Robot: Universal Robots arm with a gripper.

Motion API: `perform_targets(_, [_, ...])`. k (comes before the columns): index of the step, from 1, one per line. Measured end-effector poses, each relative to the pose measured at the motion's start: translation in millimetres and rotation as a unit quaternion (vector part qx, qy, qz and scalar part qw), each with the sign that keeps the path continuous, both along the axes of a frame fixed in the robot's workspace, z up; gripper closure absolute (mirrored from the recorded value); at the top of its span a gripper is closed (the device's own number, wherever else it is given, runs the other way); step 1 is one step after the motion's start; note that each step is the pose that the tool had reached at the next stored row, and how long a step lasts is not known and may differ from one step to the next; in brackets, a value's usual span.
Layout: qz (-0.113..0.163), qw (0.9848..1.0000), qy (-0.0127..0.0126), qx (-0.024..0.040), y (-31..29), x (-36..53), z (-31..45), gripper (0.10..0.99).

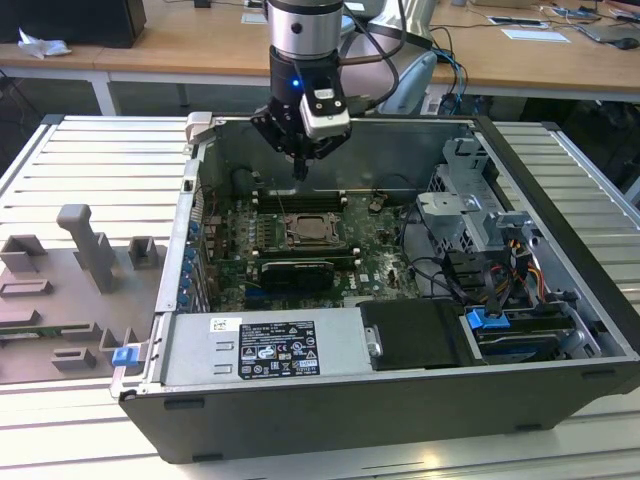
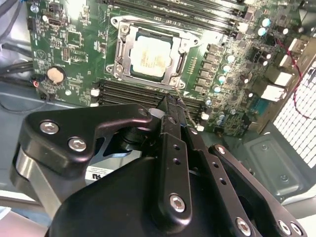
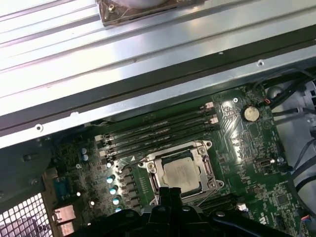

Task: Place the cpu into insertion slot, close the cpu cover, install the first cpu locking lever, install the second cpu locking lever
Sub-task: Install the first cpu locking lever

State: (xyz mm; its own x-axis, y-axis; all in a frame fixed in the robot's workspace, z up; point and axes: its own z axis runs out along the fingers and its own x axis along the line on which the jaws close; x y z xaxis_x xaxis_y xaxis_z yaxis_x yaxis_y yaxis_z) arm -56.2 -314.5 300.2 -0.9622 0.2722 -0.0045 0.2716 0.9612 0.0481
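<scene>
While the black-and-silver open computer case point(image 1: 330, 420) sits on the slatted metal surface point(image 1: 90, 160), we log the green motherboard point(image 1: 385, 255) exposed inside. The black pincer point(image 1: 300, 172), clenched on nothing we can see, hangs above the board near the socket. The thin silvery cpu cover point(image 2: 120, 57) appears down around the dull silver square cpu point(image 2: 150, 57), seated in its slot. We cannot tell the lever positions. We judge lever work wants a slow push, clear of the black memory slots point(image 2: 128, 91).
</scene>
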Motion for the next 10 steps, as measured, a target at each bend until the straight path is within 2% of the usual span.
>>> perform_targets(4, [0.022,0.9998,0.0,0.0,0.0,0.0,0.0,0.98])
perform_targets(10, [0.057,0.9984,0.0,0.0,0.0,0.0,0.0,0.98])
